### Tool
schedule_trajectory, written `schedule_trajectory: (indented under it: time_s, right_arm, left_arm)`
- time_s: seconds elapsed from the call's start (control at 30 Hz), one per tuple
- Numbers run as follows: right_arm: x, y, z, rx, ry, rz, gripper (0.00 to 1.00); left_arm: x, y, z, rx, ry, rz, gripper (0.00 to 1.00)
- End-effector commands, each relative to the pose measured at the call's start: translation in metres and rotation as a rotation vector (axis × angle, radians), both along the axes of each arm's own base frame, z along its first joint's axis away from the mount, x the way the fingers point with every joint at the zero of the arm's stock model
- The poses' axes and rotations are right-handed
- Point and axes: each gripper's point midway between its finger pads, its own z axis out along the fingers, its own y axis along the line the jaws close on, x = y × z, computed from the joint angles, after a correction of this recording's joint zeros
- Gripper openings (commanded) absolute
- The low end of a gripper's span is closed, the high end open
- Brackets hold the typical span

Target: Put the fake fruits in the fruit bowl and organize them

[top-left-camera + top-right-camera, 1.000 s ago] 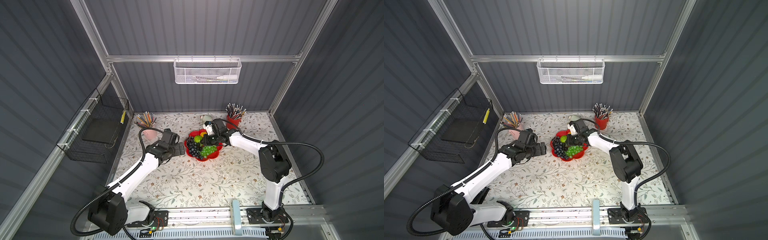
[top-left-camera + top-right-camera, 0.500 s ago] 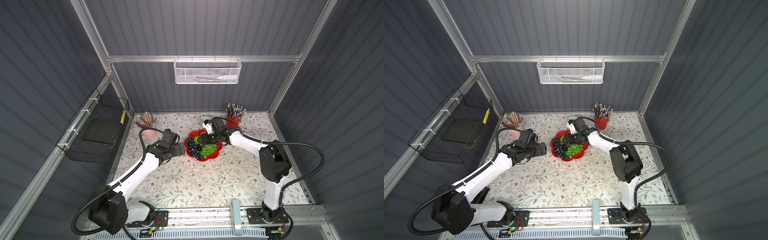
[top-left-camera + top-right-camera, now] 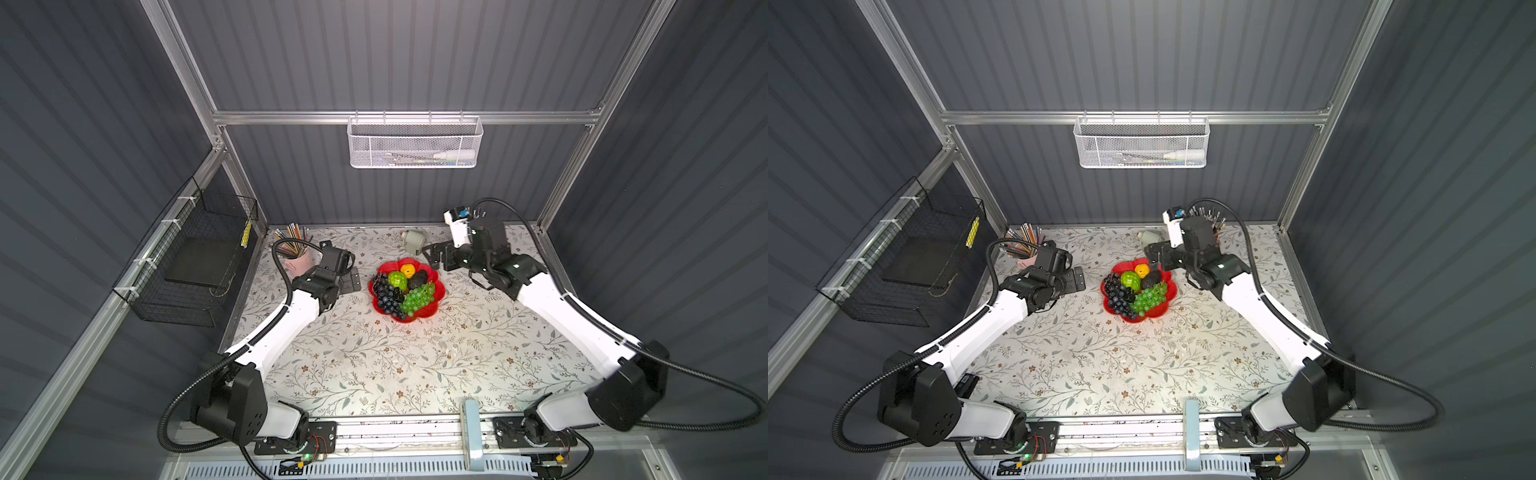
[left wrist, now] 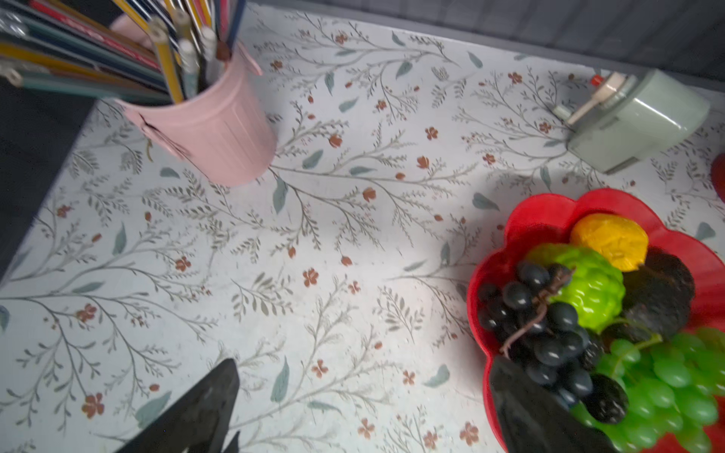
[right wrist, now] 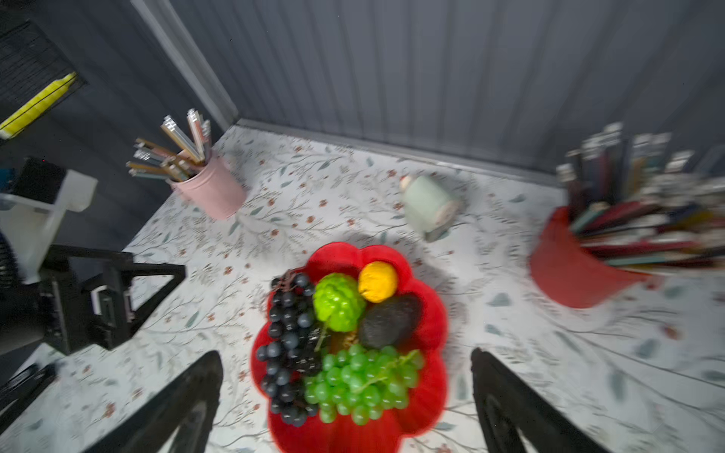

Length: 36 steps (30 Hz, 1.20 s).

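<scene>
Fake fruits [image 3: 417,297] all in fruit bowl [image 3: 430,311], black grape bunch [image 3: 386,293] lying long on the side by left gripper [image 3: 352,280]. Sits between that and right gripper [image 3: 436,257], both close. Both wide open, holding nothing.

Right wrist view blurred, red pencil cup [image 5: 569,274] smeared; fruit bowl [image 4: 549,204] cut off in left wrist view.
</scene>
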Motion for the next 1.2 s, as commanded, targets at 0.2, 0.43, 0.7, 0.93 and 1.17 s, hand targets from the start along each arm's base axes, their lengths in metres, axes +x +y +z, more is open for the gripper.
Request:
schedule_trajectory:
  time_s: [0.2, 0.43, 0.7, 0.93, 1.17]
  right_arm:
    - [-0.015, -0.171, -0.031, -0.142, -0.333, -0.328, 0.99]
    - [-0.022, -0.212, -0.117, -0.097, -0.271, -0.457, 0.99]
    - [-0.006, -0.219, -0.178, -0.064, -0.244, -0.471, 0.99]
    - [-0.001, -0.223, -0.191, -0.024, -0.222, -0.456, 0.99]
    - [-0.003, -0.223, -0.192, -0.027, -0.221, -0.460, 0.99]
  left_arm:
    - [0.028, 0.064, -0.038, 0.234, -0.158, -0.008, 1.00]
    - [0.021, 0.080, -0.088, 0.325, -0.179, 0.007, 1.00]
    - [0.031, 0.093, -0.103, 0.269, -0.294, 0.036, 1.00]
    - [0.029, 0.102, -0.113, 0.216, -0.348, 0.048, 1.00]
    - [0.028, 0.102, -0.112, 0.215, -0.347, 0.049, 1.00]
